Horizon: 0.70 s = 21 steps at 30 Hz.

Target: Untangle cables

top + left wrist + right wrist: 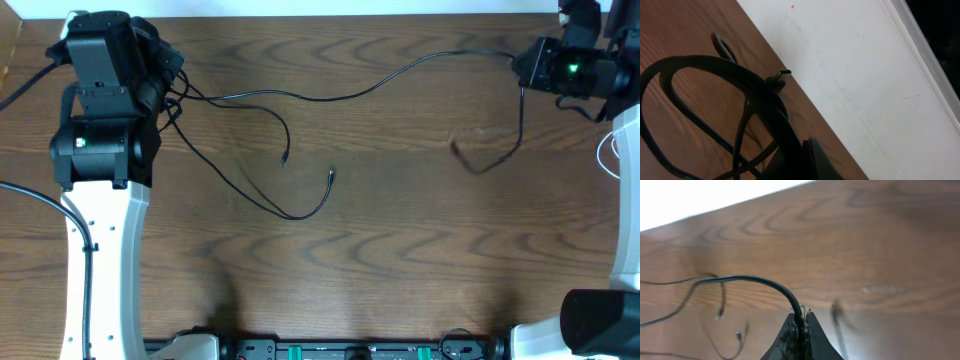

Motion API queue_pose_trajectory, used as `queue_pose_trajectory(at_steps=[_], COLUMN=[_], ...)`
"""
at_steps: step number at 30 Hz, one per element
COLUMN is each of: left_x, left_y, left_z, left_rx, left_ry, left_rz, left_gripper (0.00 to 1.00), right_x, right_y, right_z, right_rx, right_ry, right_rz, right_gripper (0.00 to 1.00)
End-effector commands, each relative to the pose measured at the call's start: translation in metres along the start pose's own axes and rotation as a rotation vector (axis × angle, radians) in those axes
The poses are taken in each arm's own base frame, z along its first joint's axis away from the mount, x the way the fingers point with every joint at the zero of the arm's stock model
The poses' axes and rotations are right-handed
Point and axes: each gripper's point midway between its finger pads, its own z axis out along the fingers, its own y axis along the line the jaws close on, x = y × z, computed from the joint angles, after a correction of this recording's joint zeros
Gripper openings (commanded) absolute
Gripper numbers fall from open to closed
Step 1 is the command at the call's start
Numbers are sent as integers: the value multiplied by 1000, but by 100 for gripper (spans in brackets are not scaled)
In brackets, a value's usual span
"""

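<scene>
Worktop (pixel 400 270) shows bare wood across its near half. The black cable (pixel 350 97) spans the far side, with closed jaws pinching it at the left gripper (pixel 168 85) near the far-left corner and the right gripper (pixel 801 317) near the far-right edge. Two loose cable ends (pixel 330 176) lie mid-worktop.

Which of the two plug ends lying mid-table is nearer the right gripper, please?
The right-hand plug end: in the overhead view it lies further right and slightly lower than the other plug end.
</scene>
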Motion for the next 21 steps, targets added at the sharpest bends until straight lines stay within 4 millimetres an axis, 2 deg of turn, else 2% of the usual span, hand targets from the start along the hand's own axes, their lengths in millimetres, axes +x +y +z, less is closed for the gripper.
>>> queue_pose_trajectory(at_steps=[1, 3, 5, 8, 10, 12, 15, 18, 21], left_x=[-11, -15, -22, -25, -24, -24, -15, -1, 15], left_y=[6, 9, 16, 19, 19, 19, 12, 4, 2], left_z=[-2, -3, -4, -5, -4, -4, -3, -1, -1], left_rx=[-34, -56, -96, -110, -111, -109, -73, -14, 18], left_ry=[-52, -77, -117, -131, -129, -126, -79, 0, 78], left_rz=[31, 54, 68, 69, 69, 69, 107, 195, 264], left_gripper=[8, 8, 8, 8, 7, 8, 7, 8, 7], right_x=[3, 4, 5, 6, 6, 4, 4, 11, 17], right_y=[-40, -57, -90, -109, -109, -86, -30, 11, 43], right_z=[0, -5, -17, -20, -17, -8, 4, 15, 29], right_rx=[215, 287, 419, 454, 397, 245, -12, -94, -80], right_ry=[-1, -6, -24, -21, -7, 15, 39, 60, 66], right_rz=[96, 134, 200, 234, 241, 164, -4, -132, -231], right_gripper=[1, 1, 1, 1, 1, 1, 1, 1, 1])
